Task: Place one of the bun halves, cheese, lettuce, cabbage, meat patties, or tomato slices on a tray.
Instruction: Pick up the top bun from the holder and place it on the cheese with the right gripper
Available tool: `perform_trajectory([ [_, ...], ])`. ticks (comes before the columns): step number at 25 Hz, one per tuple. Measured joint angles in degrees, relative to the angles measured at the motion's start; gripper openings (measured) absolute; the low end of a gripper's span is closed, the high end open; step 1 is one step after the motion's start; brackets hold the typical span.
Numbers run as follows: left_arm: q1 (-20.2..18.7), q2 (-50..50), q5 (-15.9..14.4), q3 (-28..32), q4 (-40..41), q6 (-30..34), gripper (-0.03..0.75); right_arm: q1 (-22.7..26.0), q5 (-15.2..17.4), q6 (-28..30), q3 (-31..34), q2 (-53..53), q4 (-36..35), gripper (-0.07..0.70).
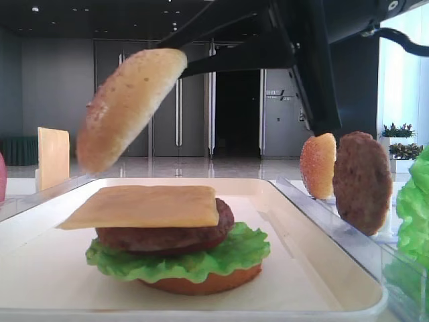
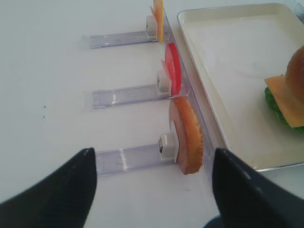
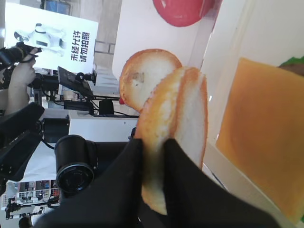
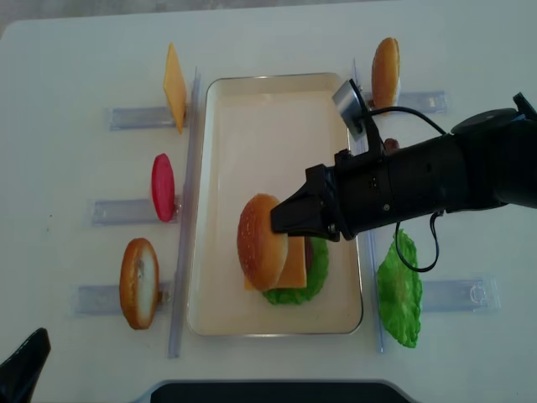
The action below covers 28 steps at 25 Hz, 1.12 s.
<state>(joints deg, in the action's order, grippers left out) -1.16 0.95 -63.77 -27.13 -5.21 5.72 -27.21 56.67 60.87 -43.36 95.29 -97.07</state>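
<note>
Overhead, right pincer (image 4: 281, 220) clamped on bun half (image 4: 258, 241), patty (image 4: 317, 252) (mostly hidden), left pincer (image 2: 152, 183) apart.

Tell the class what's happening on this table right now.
The right gripper is shut on a bun half, holding it tilted in the air above a stack on the tray: cheese on a meat patty, lettuce and a bottom bun. The left gripper hangs open beside the holders, holding nothing.

Patty (image 4: 318, 253) mostly under cheese (image 4: 293, 267).
</note>
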Motion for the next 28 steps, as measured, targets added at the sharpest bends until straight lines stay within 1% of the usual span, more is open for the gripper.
perform_trajectory([
  [3, 0.0, 0.0, 0.0, 0.0, 0.0, 0.0, 0.576, 0.96, 0.0, -0.06, 0.0, 0.0, 0.0, 0.123],
  [20, 0.0, 0.0, 0.0, 0.0, 0.0, 0.0, 0.576, 0.96, -3.29, -0.12, -0.02, 0.74, 2.0, 0.121],
  [24, 0.0, 0.0, 0.0, 0.0, 0.0, 0.0, 0.576, 0.96, -3.16, -0.18, -0.02, 0.74, 2.52, 0.113],
  [28, 0.0, 0.0, 0.0, 0.0, 0.0, 0.0, 0.576, 0.96, -2.62, -1.45, -0.02, 0.74, 3.64, 0.113],
])
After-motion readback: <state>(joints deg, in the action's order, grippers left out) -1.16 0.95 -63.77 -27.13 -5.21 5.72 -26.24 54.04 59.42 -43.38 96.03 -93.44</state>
